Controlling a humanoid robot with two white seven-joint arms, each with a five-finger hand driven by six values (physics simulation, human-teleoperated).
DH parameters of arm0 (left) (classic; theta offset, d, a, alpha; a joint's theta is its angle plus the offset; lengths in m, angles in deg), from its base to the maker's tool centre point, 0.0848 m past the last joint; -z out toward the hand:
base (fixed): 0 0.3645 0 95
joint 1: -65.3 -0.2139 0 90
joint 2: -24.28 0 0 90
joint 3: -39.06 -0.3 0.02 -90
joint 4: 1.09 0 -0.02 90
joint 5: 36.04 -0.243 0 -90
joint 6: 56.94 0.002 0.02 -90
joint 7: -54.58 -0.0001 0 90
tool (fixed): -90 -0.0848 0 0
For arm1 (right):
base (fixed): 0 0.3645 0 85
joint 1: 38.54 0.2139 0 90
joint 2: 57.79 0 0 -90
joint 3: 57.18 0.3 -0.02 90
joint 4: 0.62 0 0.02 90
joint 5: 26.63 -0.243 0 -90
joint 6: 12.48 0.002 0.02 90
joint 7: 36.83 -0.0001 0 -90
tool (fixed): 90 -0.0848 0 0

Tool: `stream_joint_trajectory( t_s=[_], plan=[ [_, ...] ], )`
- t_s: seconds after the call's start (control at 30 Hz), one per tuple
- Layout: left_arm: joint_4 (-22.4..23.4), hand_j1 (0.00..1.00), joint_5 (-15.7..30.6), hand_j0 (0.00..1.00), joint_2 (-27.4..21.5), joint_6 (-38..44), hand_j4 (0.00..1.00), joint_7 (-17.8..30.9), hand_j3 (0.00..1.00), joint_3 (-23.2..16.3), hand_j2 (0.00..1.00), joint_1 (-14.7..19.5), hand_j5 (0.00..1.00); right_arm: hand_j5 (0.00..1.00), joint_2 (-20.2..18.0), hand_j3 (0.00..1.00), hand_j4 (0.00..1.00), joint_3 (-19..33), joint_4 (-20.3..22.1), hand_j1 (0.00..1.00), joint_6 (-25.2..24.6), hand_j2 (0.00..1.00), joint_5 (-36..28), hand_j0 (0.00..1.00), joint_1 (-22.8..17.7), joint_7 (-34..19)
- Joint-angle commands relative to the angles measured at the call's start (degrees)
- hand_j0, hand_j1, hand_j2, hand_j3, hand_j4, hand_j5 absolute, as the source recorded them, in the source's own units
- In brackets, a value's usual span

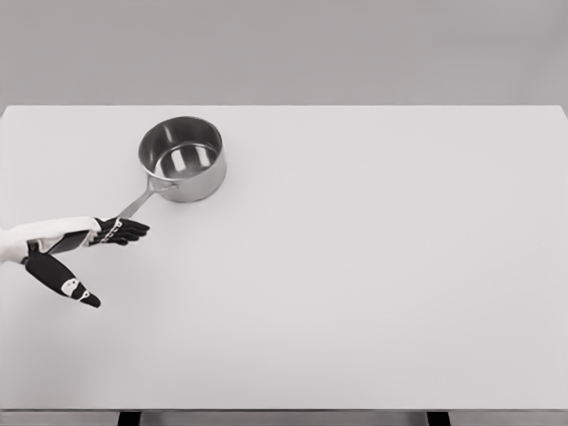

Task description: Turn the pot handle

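While the left hand (114, 232) lay with dark fingers stretched flat against the handle's end — no closed grasp — the shiny steel saucepan's (182, 158) long handle (135, 205) pointed to seven o'clock; rotation apparently remained undone.

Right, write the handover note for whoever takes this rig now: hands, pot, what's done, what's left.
Left hand: at the tip of the pot handle, fingers on or around it; a firm grip can't be confirmed.
Right hand: not in view.
Pot: upright on the table, far left part, handle pointing toward the near left.
Done: hand brought to the handle.
Left: swing the handle round, then release.
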Motion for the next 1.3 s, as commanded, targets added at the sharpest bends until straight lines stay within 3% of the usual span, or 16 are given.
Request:
stream_joint_trajectory(
  t_s=[0.0,0.83,1.27],
  plan=[
    [0.5,1.0,0.0,1.0,-0.1,0.0,1.0,0.0,1.0,0.7,1.0,0.0,1.0,1.0,0.0,1.0,1.0,-0.1,0.1,1.0,0.0,1.0,0.0,1.0,0.0,0.0],
    [9.0,1.0,-2.7,1.0,0.7,-0.1,1.0,0.0,1.0,4.7,1.0,0.2,1.0,1.0,0.0,1.0,1.0,0.0,0.0,1.0,0.0,1.0,0.0,1.0,0.0,0.0],
    [7.7,1.0,-4.6,1.0,0.0,-0.3,1.0,0.0,1.0,4.8,1.0,-0.1,1.0,1.0,0.0,1.0,1.0,0.0,0.1,1.0,0.0,1.0,0.0,1.0,0.0,0.0]
  ],
)
